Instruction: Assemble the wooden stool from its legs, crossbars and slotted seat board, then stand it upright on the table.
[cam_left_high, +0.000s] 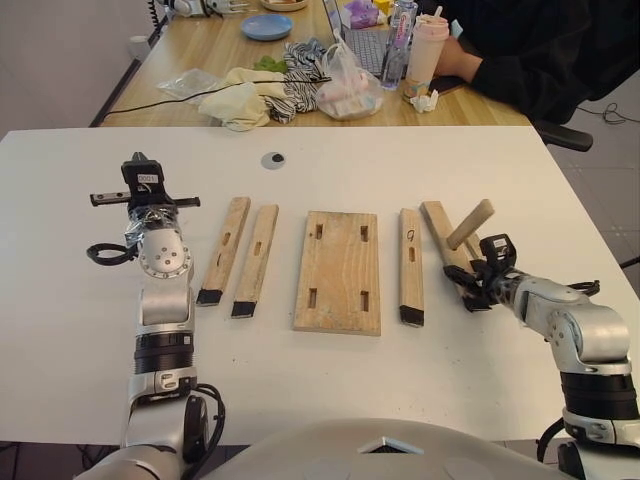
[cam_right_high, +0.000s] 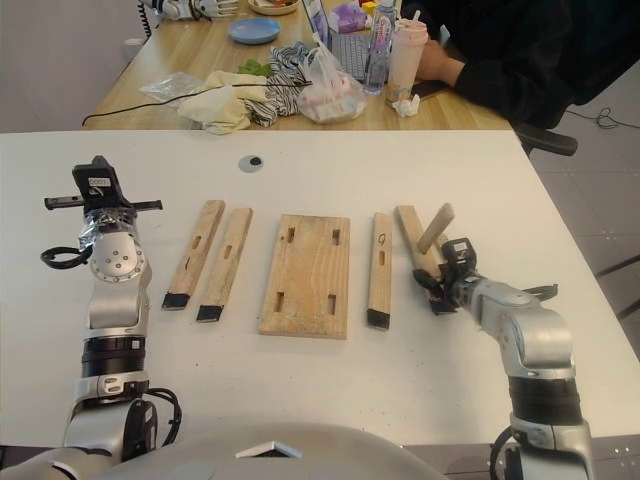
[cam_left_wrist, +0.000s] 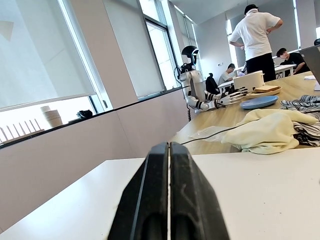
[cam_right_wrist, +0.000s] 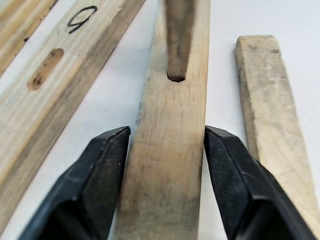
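The slotted seat board (cam_left_high: 338, 272) lies flat mid-table. Two legs (cam_left_high: 224, 248) (cam_left_high: 256, 258) lie to its left, and a leg marked with a figure (cam_left_high: 410, 265) lies to its right. Farther right is another leg (cam_left_high: 443, 232) with a crossbar (cam_left_high: 470, 223) stuck in its slot and tilting upward. My right gripper (cam_left_high: 470, 290) (cam_right_wrist: 167, 132) is at that leg's near end, its fingers (cam_right_wrist: 100, 170) pressed against both sides. A separate wooden bar (cam_right_wrist: 272, 120) lies beside it. My left gripper (cam_left_high: 137, 162) (cam_left_wrist: 169, 155) is left of the parts, shut on nothing.
A small grey disc (cam_left_high: 273, 160) sits on the white table (cam_left_high: 300, 380) behind the parts. A second table (cam_left_high: 200, 50) at the back holds cloths, bags, bottles and a laptop, with a person seated there. The near strip of the white table is bare.
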